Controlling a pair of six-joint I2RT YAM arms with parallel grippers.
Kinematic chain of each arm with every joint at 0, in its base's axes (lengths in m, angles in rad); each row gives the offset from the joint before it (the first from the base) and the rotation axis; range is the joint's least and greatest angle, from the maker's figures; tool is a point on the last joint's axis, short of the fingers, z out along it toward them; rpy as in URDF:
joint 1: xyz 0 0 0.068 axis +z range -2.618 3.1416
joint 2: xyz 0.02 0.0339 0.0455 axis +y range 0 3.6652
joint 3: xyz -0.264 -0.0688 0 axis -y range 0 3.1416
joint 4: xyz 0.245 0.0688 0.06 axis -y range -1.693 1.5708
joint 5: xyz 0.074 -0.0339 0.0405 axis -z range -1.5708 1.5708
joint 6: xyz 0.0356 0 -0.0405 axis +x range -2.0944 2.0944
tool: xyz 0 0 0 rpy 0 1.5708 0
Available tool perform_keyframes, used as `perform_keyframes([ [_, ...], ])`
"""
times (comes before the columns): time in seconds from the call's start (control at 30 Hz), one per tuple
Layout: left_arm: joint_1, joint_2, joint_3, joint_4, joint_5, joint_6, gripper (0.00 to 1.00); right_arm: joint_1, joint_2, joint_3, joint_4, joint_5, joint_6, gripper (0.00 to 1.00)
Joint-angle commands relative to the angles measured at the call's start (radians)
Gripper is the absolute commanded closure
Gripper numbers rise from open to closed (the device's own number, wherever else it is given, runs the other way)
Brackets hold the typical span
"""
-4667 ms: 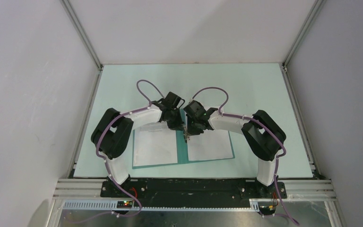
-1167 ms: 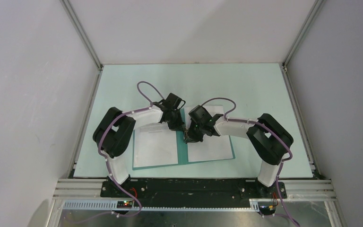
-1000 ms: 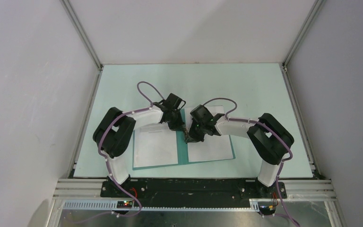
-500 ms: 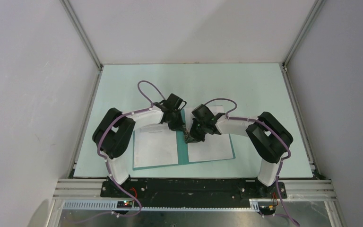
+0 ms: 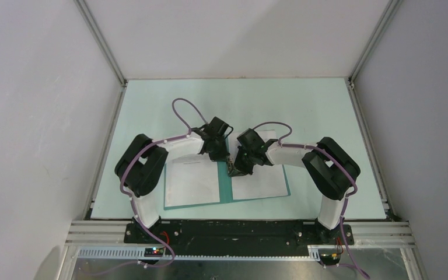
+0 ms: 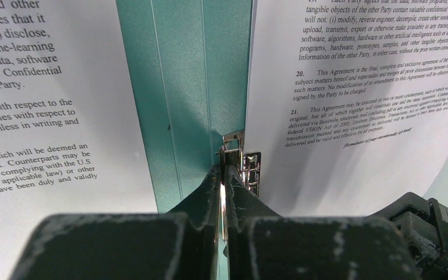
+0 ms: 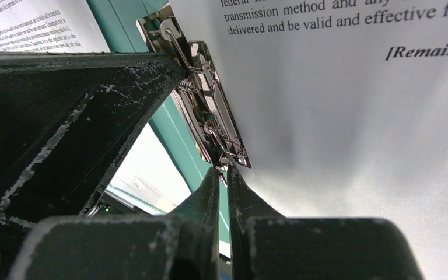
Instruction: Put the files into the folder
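Near edge of the table (image 5: 321, 116): both arms rise from their bases and bend inward over the folder.
Folder (image 5: 226, 189): open flat with its teal inside up, close to the arm bases, spine running away from them.
Folder contents, left half: the left sheet (image 5: 191, 182) lies flat, with a strip of teal between its inner edge and the spine.
Folder contents, right half: the right sheet (image 5: 261, 181) lies flat, its inner edge reaching the clip (image 7: 213, 116); I cannot tell whether it sits under the metal.
Right gripper (image 7: 223, 174): fingers pressed almost together, tips touching the near end of the clip.
Left gripper (image 6: 224, 175): fingers pressed together, tips against the far end of the clip; I cannot tell whether either tool actually pinches a part of it.
Done so far: both sheets appear to be laid inside the open covers.
Left to do: probably working the clip to fasten the paper, then folding one cover over the other.
Far side: the pale green table top runs on to the grey back wall.
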Motion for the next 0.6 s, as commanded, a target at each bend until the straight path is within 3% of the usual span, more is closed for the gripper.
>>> perform_keyframes([
  [0.0, -0.043, 0.018, -0.044, -0.054, -0.020, -0.011, 0.95, -0.024, 0.107, -0.055, -0.148, 0.228, -0.036, 1.00],
  [0.57, -0.065, 0.028, -0.113, -0.032, -0.072, -0.100, 1.00, 0.001, 0.043, -0.045, -0.009, 0.172, -0.056, 1.00],
])
